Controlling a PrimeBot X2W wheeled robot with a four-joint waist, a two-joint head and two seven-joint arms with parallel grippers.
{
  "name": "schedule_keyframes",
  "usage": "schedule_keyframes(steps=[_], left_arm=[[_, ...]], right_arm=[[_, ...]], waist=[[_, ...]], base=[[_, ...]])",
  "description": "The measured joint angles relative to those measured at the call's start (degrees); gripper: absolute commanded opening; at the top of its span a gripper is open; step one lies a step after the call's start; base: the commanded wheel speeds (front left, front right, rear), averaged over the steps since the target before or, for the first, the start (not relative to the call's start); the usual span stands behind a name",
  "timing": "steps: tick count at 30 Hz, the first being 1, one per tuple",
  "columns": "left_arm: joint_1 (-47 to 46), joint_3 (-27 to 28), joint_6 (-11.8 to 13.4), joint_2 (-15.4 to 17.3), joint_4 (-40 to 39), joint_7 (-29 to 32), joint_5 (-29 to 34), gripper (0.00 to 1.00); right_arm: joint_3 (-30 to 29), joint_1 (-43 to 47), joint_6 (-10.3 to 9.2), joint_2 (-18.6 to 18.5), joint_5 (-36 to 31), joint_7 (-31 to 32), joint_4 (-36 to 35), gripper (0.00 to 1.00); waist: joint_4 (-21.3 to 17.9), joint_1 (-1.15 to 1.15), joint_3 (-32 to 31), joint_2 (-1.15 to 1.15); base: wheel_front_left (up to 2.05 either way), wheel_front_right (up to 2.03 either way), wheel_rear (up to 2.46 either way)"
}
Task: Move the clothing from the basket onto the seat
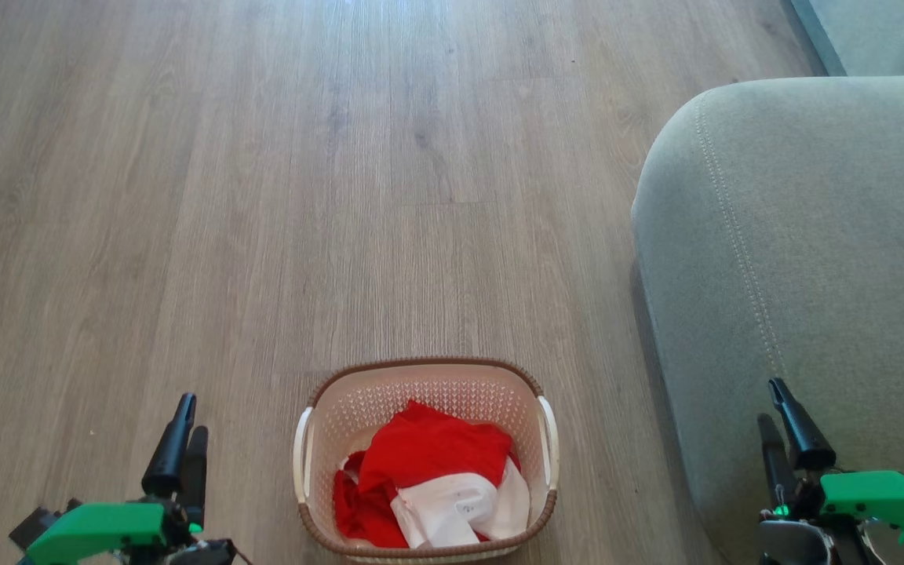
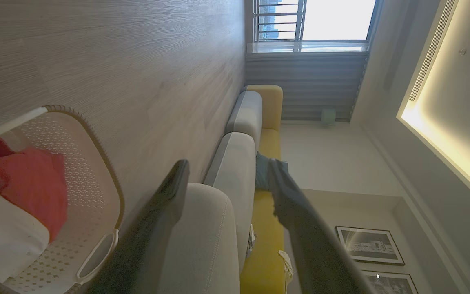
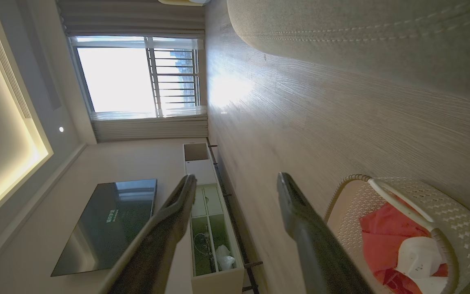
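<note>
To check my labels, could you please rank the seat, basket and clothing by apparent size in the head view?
the seat: largest, though cut off by the frame
the basket: second
the clothing: smallest, inside the basket

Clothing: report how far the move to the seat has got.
Done: nothing; the clothing lies in the basket, not on the seat. In hand: nothing; left gripper and right gripper stand open, empty, apart from the basket. Left: carry it all onto the seat.
</note>
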Motion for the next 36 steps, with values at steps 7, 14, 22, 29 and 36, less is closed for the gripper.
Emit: schedule_keyframes(steps=[7, 14, 22, 29, 36], left_arm=[[0.00, 0.52, 0.00, 0.00, -0.47, -1.08, 0.87, 1.00], [-0.01, 1.00, -0.01, 0.00, -1.48, -2.09, 2.05, 1.00], [-0.11, 2.85, -0.01, 0.01, -2.63, -3.59, 6.26, 1.00], [-1.24, 4.12, -0.01, -0.01, -4.90, -4.54, 9.00, 1.00], [-2.16, 6.57, -0.02, 0.00, -8.09, -5.81, 15.05, 1.00]], right_arm=[[-0.16, -0.14, 0.01, 0.00, -2.58, -1.24, -0.70, 1.00], [-0.90, -0.87, 0.01, 0.00, -6.78, -2.33, -1.82, 1.00], [-0.75, -1.04, 0.00, 0.02, -16.37, -3.57, -5.31, 1.00], [-0.46, -2.35, 0.00, 0.02, -22.53, -4.69, -8.32, 1.00], [0.23, -2.82, 0.00, 0.02, -29.33, -5.94, -11.33, 1.00]], waist=[[-0.11, 0.00, -0.09, 0.00], [-0.17, 0.00, -0.13, 0.00], [-0.21, 0.00, -0.09, 0.00], [-0.03, 0.00, 0.00, 0.00], [0.06, 0.00, 0.17, 0.00]], base=[[0.00, 0.00, 0.00], [0.00, 0.00, 0.00], [0.00, 0.00, 0.00], [0.00, 0.00, 0.00], [0.00, 0.00, 0.00]])
